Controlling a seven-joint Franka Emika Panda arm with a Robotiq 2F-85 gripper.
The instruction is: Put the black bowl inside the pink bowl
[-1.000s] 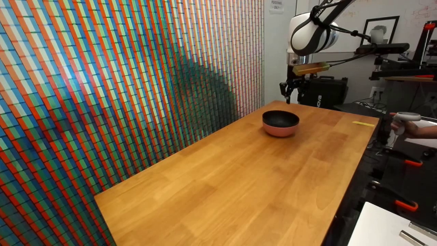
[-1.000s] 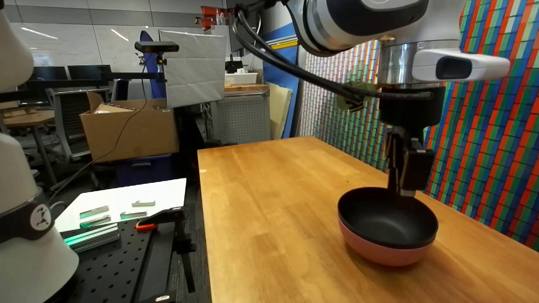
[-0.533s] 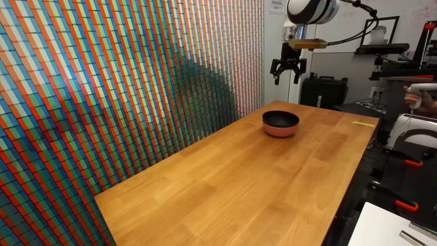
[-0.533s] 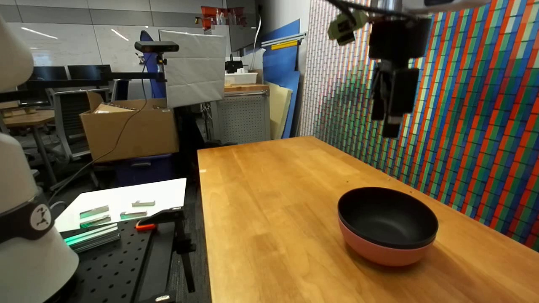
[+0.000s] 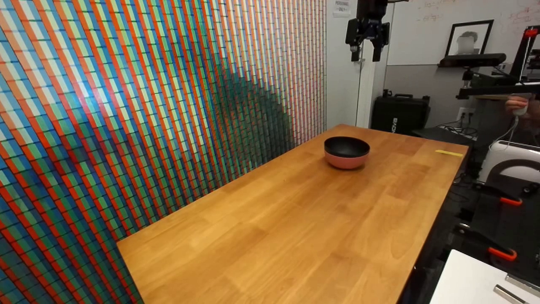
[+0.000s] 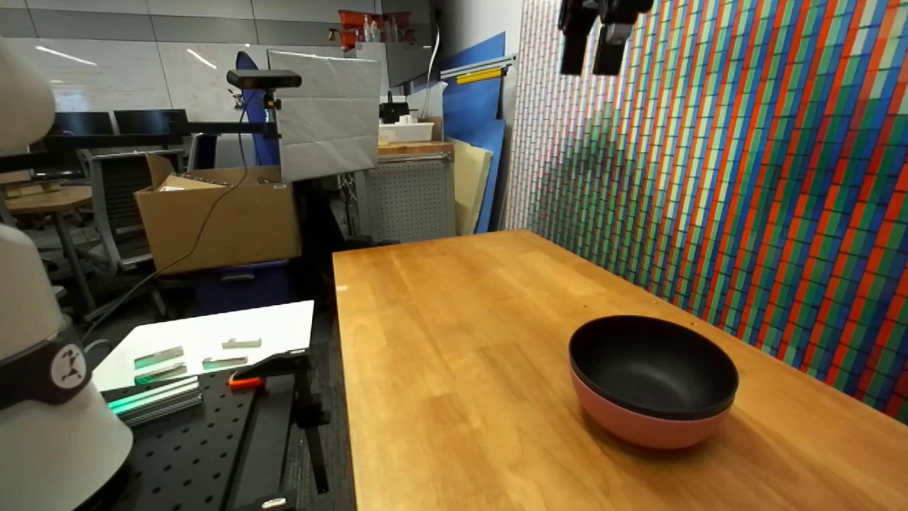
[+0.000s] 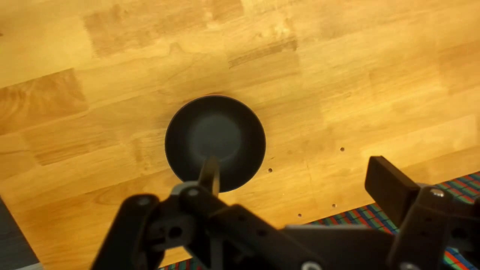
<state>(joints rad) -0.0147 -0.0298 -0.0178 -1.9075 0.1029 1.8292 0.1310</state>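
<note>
The black bowl point(image 5: 346, 147) sits nested inside the pink bowl point(image 5: 346, 162) on the wooden table. In an exterior view the black bowl point(image 6: 654, 369) shows its open inside, and the pink bowl point(image 6: 652, 426) shows as an outer band below its rim. My gripper point(image 5: 366, 57) is open, empty and high above the bowls; its fingertips also show at the top of an exterior view point(image 6: 590, 65). In the wrist view the black bowl point(image 7: 215, 135) lies below the open gripper point(image 7: 294, 167), partly behind one finger; the pink bowl is almost wholly hidden beneath it.
The wooden table point(image 5: 270, 236) runs along a colourful striped wall panel point(image 5: 168, 105). A yellow tape strip point(image 5: 449, 153) lies near a table edge. A white board with metal pieces point(image 6: 213, 333) stands beside the robot base. A person's hand point(image 5: 517, 103) holds a controller.
My gripper has risen from beside the bowls' rim to high above them, with its fingers open. The two bowls have not moved.
</note>
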